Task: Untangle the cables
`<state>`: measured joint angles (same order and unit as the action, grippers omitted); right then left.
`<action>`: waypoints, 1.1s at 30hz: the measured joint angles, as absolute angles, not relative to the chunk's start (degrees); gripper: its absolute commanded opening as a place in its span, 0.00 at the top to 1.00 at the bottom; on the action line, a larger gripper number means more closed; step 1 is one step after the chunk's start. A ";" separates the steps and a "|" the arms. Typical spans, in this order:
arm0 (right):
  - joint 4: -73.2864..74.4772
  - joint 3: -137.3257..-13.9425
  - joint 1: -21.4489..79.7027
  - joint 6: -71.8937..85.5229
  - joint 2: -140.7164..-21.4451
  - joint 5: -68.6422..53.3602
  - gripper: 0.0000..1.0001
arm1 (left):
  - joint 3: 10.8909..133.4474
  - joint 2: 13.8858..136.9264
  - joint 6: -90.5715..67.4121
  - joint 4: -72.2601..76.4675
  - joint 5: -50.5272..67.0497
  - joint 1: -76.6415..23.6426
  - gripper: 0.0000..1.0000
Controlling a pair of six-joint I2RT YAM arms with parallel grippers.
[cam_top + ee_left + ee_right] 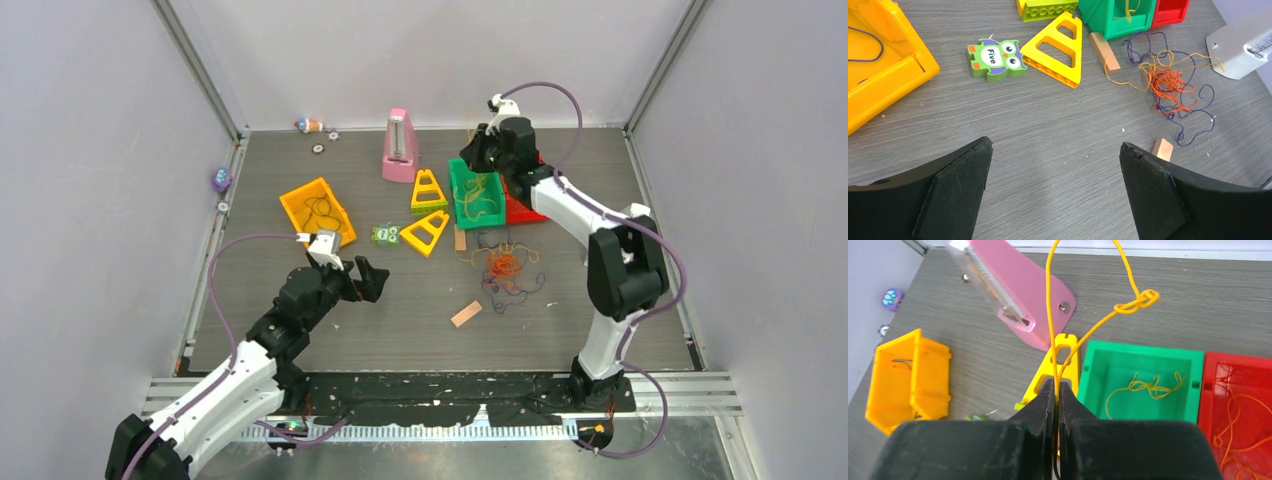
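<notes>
**Right pincer pinches a yellow cable above the green bin**

Closest to the right wrist camera, at the bottom centre of the frame, the right pincer (1056, 386) has its two black fingers pressed together on one yellow cable (1048, 315). Two strands rise from the fingers. One goes straight up out of the top of the frame, and the other bends to the upper right and carries a knot (1142, 299). In the lower right of the frame, the green bin (1143, 351) contains a small bunch of yellow cord (1148, 386). The red bin (1235, 359) just beside it on the right contains orange cord (1230, 422). A pink metronome (1018, 290) is in the upper left.

In the left wrist view the left pincer (1055, 146) is spread wide and holds nothing. It hangs over the bare grey counter (1048, 115). The tangle of cables (1168, 82), with orange, yellow and dark purple mixed together, lies on the counter in the upper right of that frame, well apart from the fingers. A small wooden block (1163, 148) lies just below the tangle. At the left edge the orange bin (908, 67) has one dark purple cable (881, 46) inside. Between this bin and the tangle lie a green owl tile (996, 59) and a yellow triangle block (1058, 50).
</notes>
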<state>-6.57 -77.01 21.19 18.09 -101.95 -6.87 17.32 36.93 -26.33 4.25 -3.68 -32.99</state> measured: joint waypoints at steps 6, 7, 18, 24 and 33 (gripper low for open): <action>-8.21 -83.90 20.43 15.64 -110.37 -7.22 0.95 | 13.26 38.13 -25.02 11.14 -3.18 -32.99 0.02; -8.43 -84.95 20.40 14.87 -111.33 -7.16 0.95 | 12.75 38.15 -24.99 11.46 -3.09 -32.99 0.02; -9.63 -78.39 20.40 12.45 -112.77 -2.68 0.95 | 12.14 38.37 -24.84 15.11 -2.92 -32.99 0.03; -3.38 -74.32 20.40 16.03 -112.92 -2.39 0.95 | 12.14 39.94 -24.84 15.62 -2.44 -32.99 0.03; 7.01 -78.72 20.40 18.81 -116.64 -0.93 0.95 | 12.14 38.59 -24.62 15.59 -2.44 -32.99 0.03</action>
